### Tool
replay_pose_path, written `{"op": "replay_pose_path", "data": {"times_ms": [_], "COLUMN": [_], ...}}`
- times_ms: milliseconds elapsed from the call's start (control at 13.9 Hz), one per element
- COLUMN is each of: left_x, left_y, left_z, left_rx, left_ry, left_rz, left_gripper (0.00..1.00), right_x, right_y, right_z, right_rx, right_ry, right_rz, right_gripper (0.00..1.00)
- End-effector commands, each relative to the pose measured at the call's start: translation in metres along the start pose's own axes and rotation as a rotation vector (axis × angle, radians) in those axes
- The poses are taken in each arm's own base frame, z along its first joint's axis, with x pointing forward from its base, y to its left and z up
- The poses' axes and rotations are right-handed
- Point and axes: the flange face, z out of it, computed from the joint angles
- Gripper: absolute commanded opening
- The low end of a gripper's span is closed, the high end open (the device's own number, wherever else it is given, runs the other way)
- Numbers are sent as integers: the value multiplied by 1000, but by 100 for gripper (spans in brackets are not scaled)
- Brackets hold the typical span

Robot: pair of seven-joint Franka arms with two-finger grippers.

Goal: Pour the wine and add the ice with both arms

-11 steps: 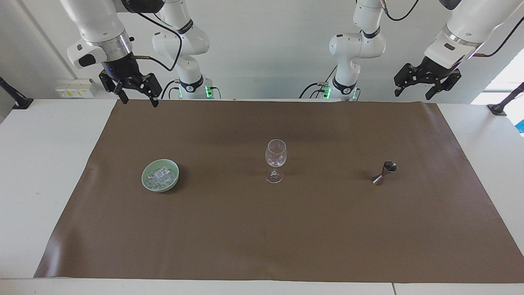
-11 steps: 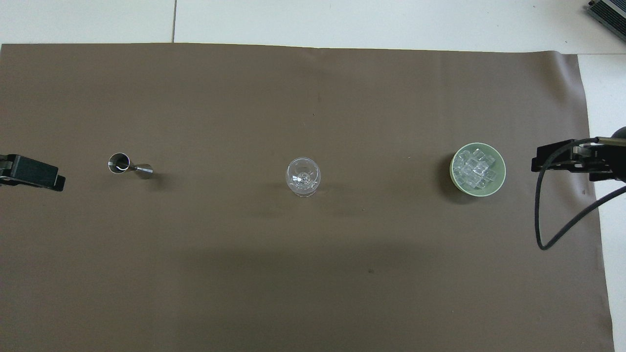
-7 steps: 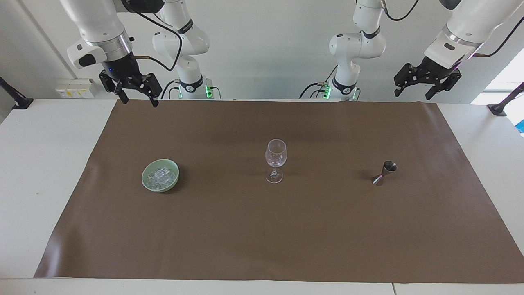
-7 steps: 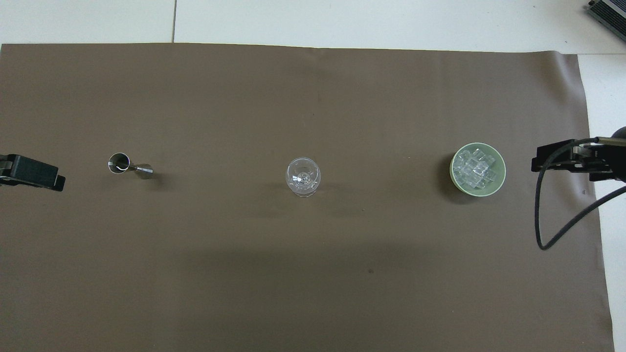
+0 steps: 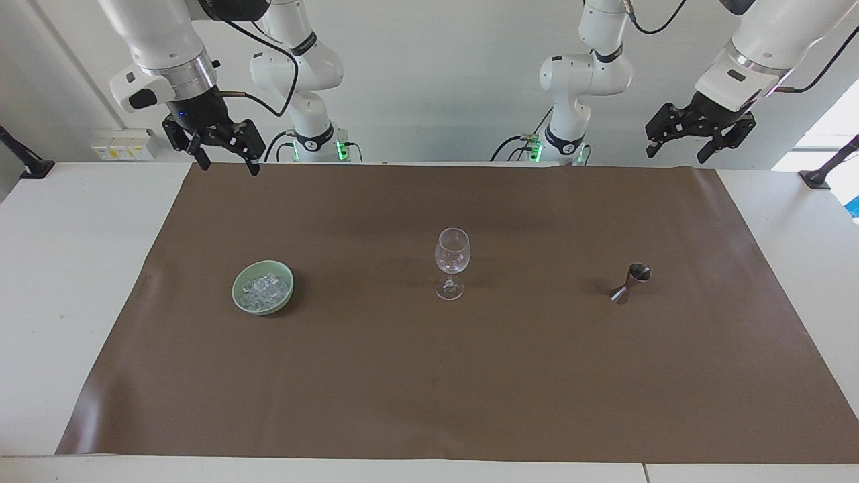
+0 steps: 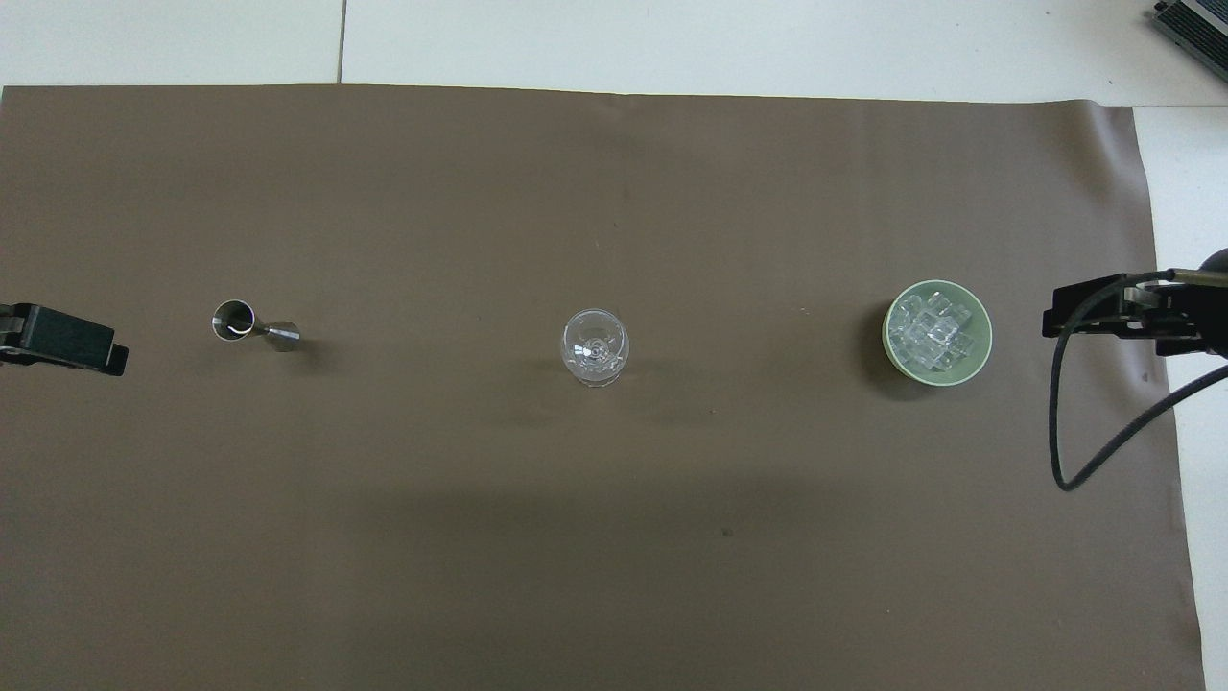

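Change: none, both arms hold unmoved | left gripper point(image 5: 698, 137) and right gripper point(image 5: 216, 144) spread wide, empty | ice point(image 5: 264, 289) untouched, task unstarted.

Wine glass point(image 5: 451, 261), bowl point(image 5: 263, 287) and jigger point(image 5: 630, 283) well apart, wide bare mat point(image 5: 429, 389) between them

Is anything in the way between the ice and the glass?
Nothing visible. The ice sits in its bowl toward the right arm's end, and only bare brown mat lies between it and the glass. The jigger stands toward the left arm's end.
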Motion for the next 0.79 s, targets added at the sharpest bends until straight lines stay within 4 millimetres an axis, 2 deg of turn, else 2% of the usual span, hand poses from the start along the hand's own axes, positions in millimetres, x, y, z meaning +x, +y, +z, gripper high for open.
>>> {"op": "replay_pose_path", "data": {"times_ms": [0, 144, 216, 433, 577, 649, 721], "left_x": [-8, -8, -8, -5, -9, -11, -12], "left_y": [1, 6, 17, 19, 18, 19, 17], "left_z": [-1, 0, -1, 3, 27, 34, 33], "left_rx": [13, 14, 16, 17, 20, 22, 20], "left_ry": [6, -1, 1, 13, 82, 103, 107], "left_rz": [-11, -2, 21, 25, 23, 25, 22], "left_gripper": [100, 100, 100, 100, 100, 100, 100], "right_x": [-7, -7, -7, -7, -7, -7, -7], "right_y": [2, 2, 2, 2, 2, 2, 2], "right_z": [-1, -1, -1, -1, -1, -1, -1], "right_rx": [1, 1, 2, 1, 2, 1, 2], "right_ry": [-3, -3, -4, -3, -4, -3, -4], "right_rz": [-17, -17, -19, -18, -18, -17, -17], "right_gripper": [100, 100, 100, 100, 100, 100, 100]}}
